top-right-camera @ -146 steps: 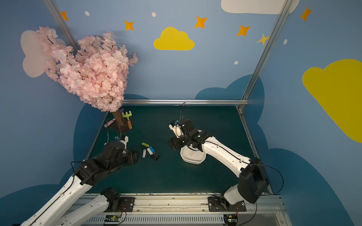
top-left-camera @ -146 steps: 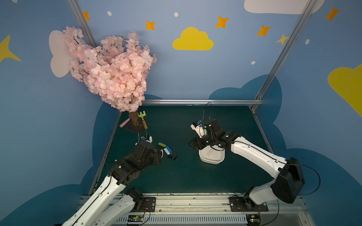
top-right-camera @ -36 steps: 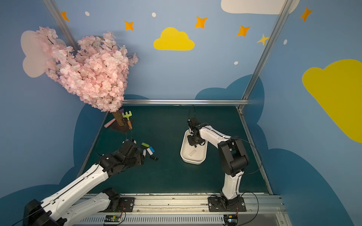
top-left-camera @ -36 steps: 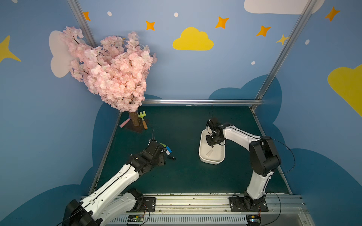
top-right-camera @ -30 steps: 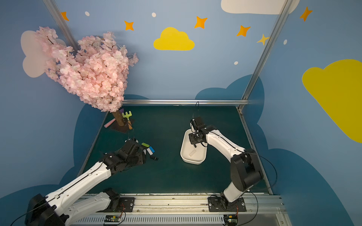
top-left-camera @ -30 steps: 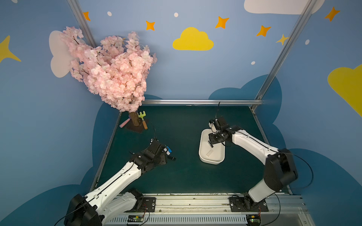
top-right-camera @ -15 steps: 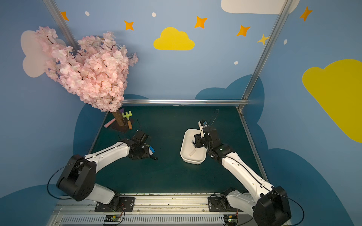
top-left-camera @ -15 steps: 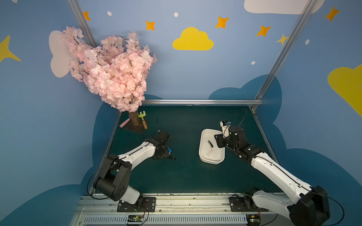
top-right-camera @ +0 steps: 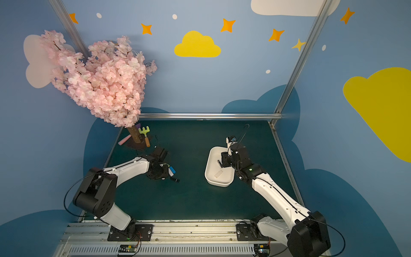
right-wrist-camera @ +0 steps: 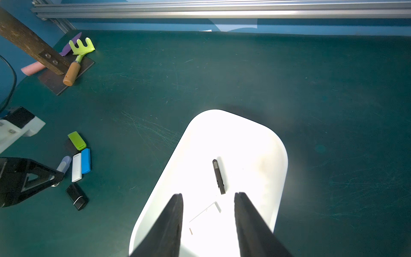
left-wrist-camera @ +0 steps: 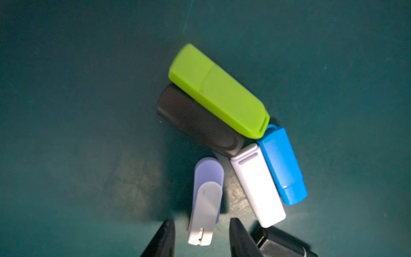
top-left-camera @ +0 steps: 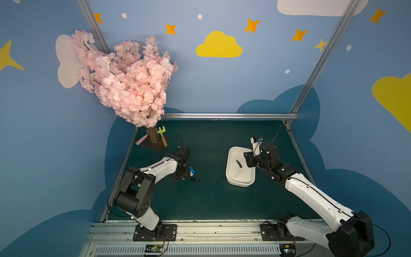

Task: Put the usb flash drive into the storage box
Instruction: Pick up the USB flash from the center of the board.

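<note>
Several usb flash drives lie in a cluster on the green mat at the left: green (left-wrist-camera: 218, 91), dark grey (left-wrist-camera: 195, 120), blue (left-wrist-camera: 281, 164), white (left-wrist-camera: 258, 184), lavender with a pale swivel cap (left-wrist-camera: 205, 200), and black (left-wrist-camera: 280, 244). My left gripper (left-wrist-camera: 201, 220) is open, low over the mat, one jaw on each side of the lavender drive with a gap on both sides. The white storage box (right-wrist-camera: 282, 155) holds a thin black drive (right-wrist-camera: 218, 177) and a white one (right-wrist-camera: 205, 211). My right gripper (right-wrist-camera: 209, 194) hangs open and empty above the box's near end.
A pink blossom tree (top-left-camera: 131, 89) stands on a dark plate at the back left, with a toy rake (top-left-camera: 162, 133) and a pink stick (top-left-camera: 141, 140) beside it. An aluminium rail (top-left-camera: 222, 115) runs along the mat's far edge. In both top views the box (top-right-camera: 211, 175) sits right of centre.
My right arm has drawn back from over the box toward the right, and the black drive now shows lying inside. My left gripper has settled lower over the cluster, around the lavender drive.
</note>
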`<action>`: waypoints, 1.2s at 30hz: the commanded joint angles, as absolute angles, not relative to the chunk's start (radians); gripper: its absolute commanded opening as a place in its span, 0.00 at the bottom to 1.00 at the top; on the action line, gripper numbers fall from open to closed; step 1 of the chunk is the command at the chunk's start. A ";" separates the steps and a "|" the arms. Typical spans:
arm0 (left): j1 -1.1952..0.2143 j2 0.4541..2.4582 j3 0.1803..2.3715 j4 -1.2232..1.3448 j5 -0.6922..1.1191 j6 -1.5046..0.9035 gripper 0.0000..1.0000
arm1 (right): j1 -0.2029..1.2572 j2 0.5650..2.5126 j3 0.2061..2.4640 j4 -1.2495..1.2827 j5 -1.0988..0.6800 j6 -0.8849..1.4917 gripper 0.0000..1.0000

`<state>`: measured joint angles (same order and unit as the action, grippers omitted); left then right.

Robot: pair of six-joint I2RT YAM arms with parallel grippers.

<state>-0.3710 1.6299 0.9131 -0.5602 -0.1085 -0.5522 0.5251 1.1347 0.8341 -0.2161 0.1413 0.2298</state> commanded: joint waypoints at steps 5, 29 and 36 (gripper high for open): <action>-0.362 1.684 0.945 -0.578 -0.099 -0.512 0.43 | 0.520 1.159 0.870 -0.206 0.154 0.242 0.43; -0.373 1.750 1.030 -0.648 -0.195 -0.504 0.15 | 0.520 1.200 0.882 -0.213 0.143 0.258 0.43; -0.512 1.553 1.088 -0.715 -0.175 -0.515 0.14 | 0.514 1.239 0.896 -0.224 0.173 0.252 0.43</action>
<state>-0.4438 1.6356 1.0409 -0.6830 -0.1787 -0.5056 0.5232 1.2186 0.8536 -0.2173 0.1463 0.2501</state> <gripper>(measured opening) 0.181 0.433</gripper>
